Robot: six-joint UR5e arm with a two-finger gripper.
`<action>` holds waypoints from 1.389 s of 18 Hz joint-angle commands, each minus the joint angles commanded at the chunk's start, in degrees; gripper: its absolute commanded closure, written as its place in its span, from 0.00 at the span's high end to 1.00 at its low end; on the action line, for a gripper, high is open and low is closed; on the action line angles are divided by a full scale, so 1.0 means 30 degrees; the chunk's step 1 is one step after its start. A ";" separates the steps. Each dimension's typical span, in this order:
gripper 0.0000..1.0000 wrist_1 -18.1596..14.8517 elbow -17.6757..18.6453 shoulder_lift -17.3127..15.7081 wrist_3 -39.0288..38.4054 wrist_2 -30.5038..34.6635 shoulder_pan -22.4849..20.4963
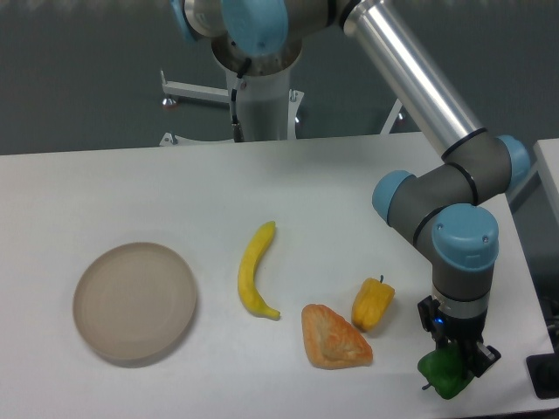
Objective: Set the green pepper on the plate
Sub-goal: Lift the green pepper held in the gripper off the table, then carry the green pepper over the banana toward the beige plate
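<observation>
The green pepper [444, 375] is near the table's front right edge, small, glossy and bright green. My gripper [454, 365] points down onto it at a slant, and its dark fingers stand on both sides of the pepper, apparently shut on it. The arm hides the pepper's upper part. Whether the pepper rests on the table or hangs above it I cannot tell. The plate [134, 302], round, shallow and beige with a low rim, lies far to the left with nothing on it.
A yellow-orange pepper [372, 303] with a dark stem lies just left of the gripper. An orange pastry-like piece [334, 338] sits beside it, and a yellow banana [254, 271] lies between these and the plate. The table's right edge is close to the gripper.
</observation>
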State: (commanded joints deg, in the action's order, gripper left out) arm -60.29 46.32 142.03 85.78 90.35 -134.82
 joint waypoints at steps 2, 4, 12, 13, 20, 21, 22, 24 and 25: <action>0.26 0.0000 0.0087 -0.0029 -0.0203 -0.0058 0.0087; 0.26 0.0000 0.0117 -0.0146 -0.0293 0.0029 0.0351; 0.26 -0.1875 0.2190 -0.2748 -0.2251 -0.0029 0.1201; 0.26 -0.1904 0.2835 -0.3334 -0.2720 -0.0174 0.1288; 0.26 -0.3955 0.7815 -0.7583 -0.8164 -0.0879 0.3628; 0.26 -0.3868 0.8402 -0.7936 -0.9131 -0.0937 0.4097; 0.26 -0.3838 0.8785 -0.8084 -1.0214 -0.1054 0.4682; 0.26 -0.3809 0.8993 -0.8057 -1.2614 -0.1434 0.5824; 0.26 -0.3693 0.9023 -0.7912 -1.3874 -0.1523 0.6323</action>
State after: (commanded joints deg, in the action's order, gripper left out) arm -71.37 73.39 118.30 44.16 85.78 -115.85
